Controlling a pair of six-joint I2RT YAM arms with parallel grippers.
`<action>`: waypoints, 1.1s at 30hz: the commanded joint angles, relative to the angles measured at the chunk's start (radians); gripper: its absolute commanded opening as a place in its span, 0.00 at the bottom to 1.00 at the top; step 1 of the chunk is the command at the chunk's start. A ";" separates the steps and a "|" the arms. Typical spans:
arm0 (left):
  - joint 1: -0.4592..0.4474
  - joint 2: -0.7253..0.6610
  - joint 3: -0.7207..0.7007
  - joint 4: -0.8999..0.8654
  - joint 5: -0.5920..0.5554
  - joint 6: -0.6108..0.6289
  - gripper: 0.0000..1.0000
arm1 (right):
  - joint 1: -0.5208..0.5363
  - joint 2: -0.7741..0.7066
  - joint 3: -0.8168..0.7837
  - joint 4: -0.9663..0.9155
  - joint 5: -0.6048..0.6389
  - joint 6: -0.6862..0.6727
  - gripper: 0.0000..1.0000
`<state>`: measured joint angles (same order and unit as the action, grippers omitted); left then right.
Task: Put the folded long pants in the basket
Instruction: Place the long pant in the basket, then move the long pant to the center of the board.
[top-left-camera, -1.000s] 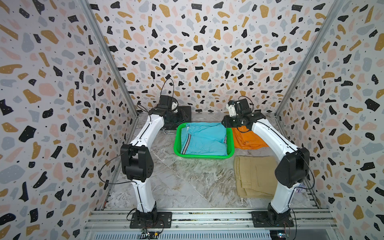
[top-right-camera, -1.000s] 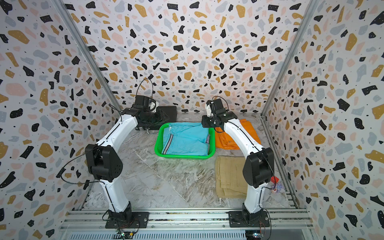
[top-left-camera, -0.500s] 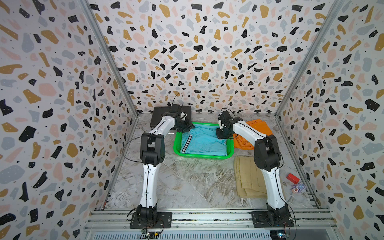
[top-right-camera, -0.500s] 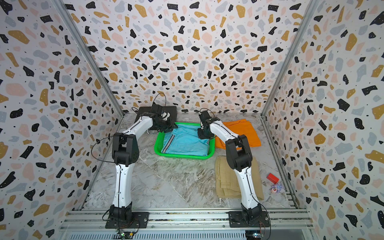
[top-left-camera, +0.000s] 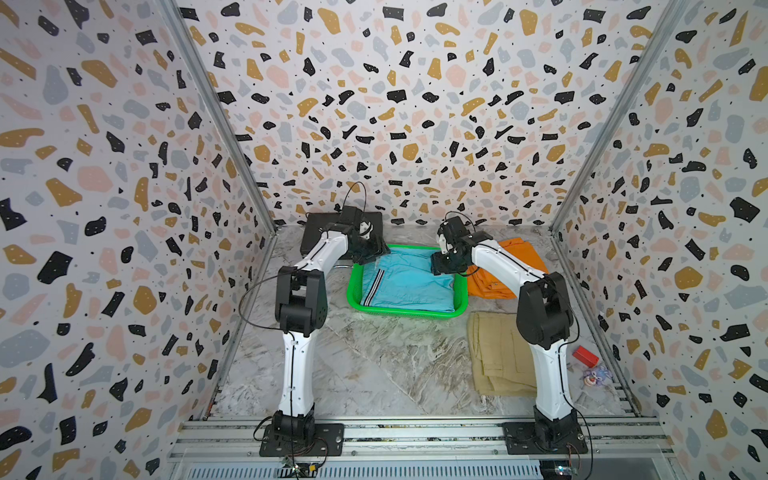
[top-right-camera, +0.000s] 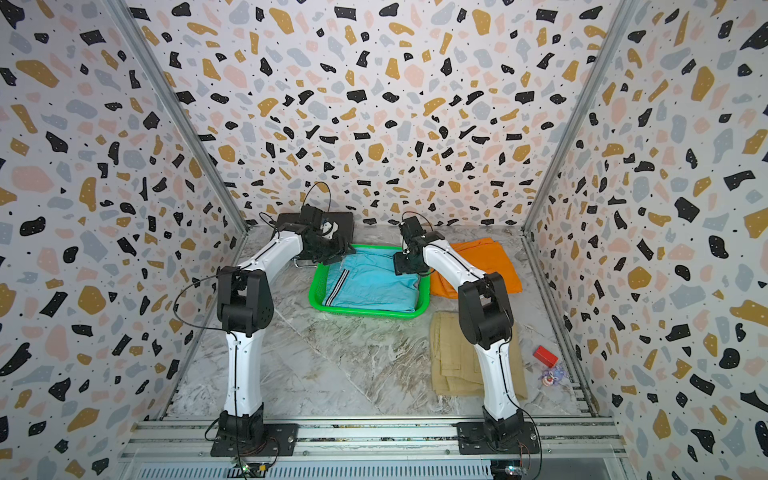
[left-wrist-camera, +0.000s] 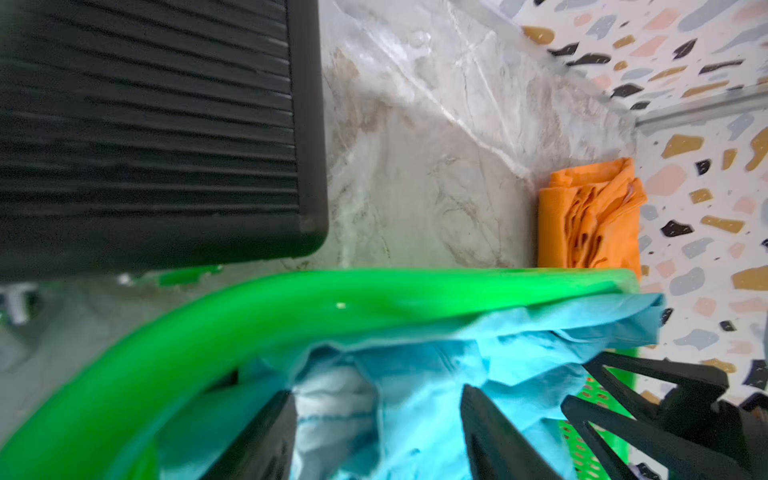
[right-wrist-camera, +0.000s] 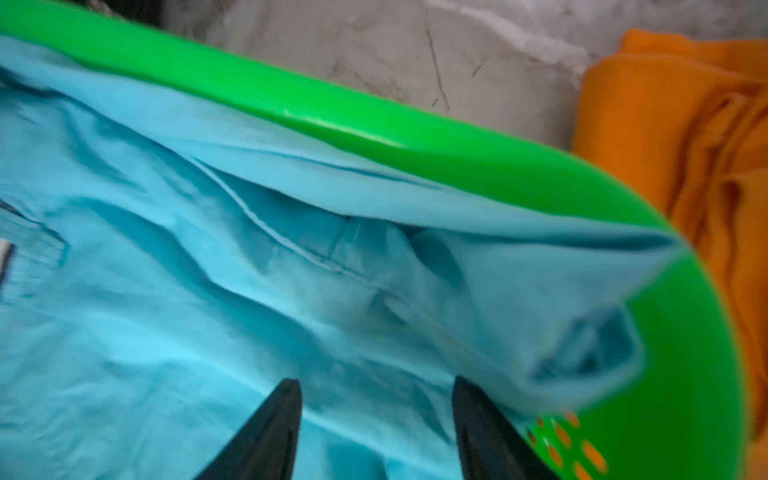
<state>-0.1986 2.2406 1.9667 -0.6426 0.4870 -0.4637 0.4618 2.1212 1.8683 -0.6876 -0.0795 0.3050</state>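
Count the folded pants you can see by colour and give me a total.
Teal pants: 1, lying in the basket
Orange pants: 1, beside the basket
Khaki pants: 1, outside the basket
Total: 3 in view; anything under the teal pair is hidden.

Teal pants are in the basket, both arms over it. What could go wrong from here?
1. The teal pants bunch up against the far rim of the green basket; that edge might spill over.
2. The left gripper and right gripper are open, fingers close to the cloth; withdrawing could snag it.
3. The orange pants and khaki pants lie outside; the basket looks nearly full.
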 joint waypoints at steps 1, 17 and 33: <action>-0.003 -0.228 -0.046 -0.018 -0.020 -0.005 0.80 | -0.015 -0.213 -0.036 0.014 -0.006 0.001 0.71; -0.428 -1.041 -1.180 0.366 -0.068 -0.427 0.94 | -0.313 -0.740 -0.656 0.186 -0.062 0.302 1.00; -0.579 -0.523 -0.988 0.524 0.213 -0.490 0.88 | -0.376 -0.714 -0.425 -0.055 -0.053 0.257 1.00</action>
<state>-0.7620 1.6730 0.9367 -0.1719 0.6521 -0.9104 0.0914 1.4025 1.3525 -0.6537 -0.0860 0.5831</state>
